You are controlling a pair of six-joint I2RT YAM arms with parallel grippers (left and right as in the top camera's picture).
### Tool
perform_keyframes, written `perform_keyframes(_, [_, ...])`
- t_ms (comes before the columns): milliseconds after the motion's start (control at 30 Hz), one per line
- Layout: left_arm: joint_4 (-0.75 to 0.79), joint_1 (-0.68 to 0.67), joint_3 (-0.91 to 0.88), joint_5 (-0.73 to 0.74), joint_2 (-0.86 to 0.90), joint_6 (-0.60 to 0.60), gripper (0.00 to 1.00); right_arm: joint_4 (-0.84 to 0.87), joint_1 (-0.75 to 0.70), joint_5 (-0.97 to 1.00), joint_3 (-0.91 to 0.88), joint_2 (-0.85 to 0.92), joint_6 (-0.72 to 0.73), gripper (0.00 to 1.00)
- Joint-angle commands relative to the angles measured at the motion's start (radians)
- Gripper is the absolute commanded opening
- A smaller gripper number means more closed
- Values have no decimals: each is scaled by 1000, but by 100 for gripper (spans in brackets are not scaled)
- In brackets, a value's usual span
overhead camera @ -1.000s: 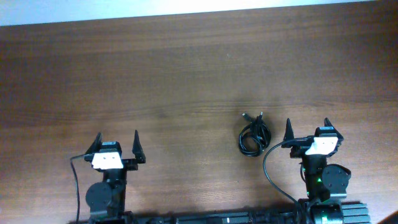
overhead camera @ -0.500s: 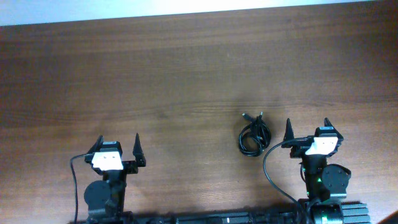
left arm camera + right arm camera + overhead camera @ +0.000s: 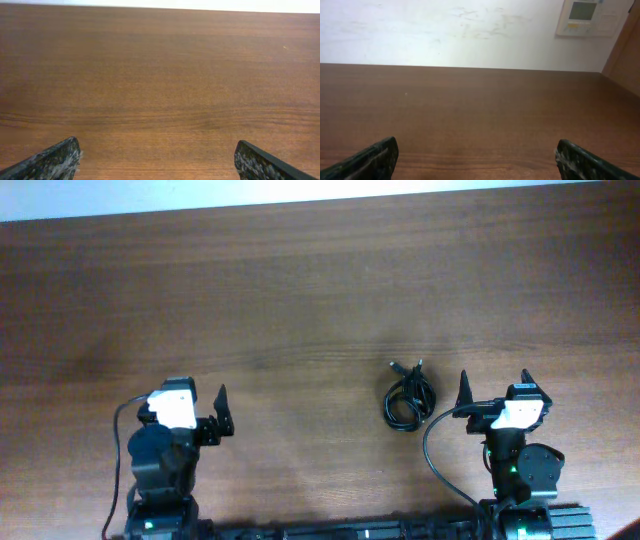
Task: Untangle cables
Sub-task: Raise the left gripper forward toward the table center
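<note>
The cables (image 3: 408, 395) lie as one small knotted bundle of thin black cords on the wooden table (image 3: 300, 300), right of centre, with two plug ends sticking out at its top. My right gripper (image 3: 495, 377) is open and empty, just right of the bundle and apart from it. My left gripper (image 3: 187, 396) is open and empty at the near left, far from the cables. The left wrist view shows only bare wood between the open fingers (image 3: 157, 152). The right wrist view shows the same (image 3: 477, 150). The cables are out of both wrist views.
The table's far edge meets a white wall (image 3: 445, 30) with a wall panel (image 3: 585, 15) at the upper right. A black robot wire (image 3: 432, 450) loops beside the right arm base, and another (image 3: 122, 470) beside the left arm.
The left arm has tilted, so its body now covers part of its gripper in the overhead view. The right arm and the cables have not moved.
</note>
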Motion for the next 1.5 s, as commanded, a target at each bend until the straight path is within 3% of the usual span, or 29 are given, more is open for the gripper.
perform_keyframes(0, [-11, 5, 70, 21, 97, -10, 99, -6, 4, 2, -5, -6, 7, 99])
perform_keyframes(367, [-211, -45, 318, 27, 458, -6, 99, -6, 4, 2, -5, -7, 7, 99])
perform_keyframes(533, [-277, -240, 433, -179, 645, -6, 99, -6, 4, 2, -5, -7, 7, 99])
perform_keyframes(733, [-292, -426, 473, -384, 734, -6, 99, -6, 4, 2, -5, -6, 7, 99])
perform_keyframes(933, [-259, -428, 473, -338, 734, -7, 99, -6, 4, 2, -5, -6, 7, 99])
perform_keyframes(1133, [-201, -428, 473, -177, 734, -7, 99, -6, 5, 2, -5, -6, 7, 99])
perform_keyframes(1467, [-198, -428, 473, -177, 734, -7, 99, -6, 4, 2, -5, -6, 7, 99])
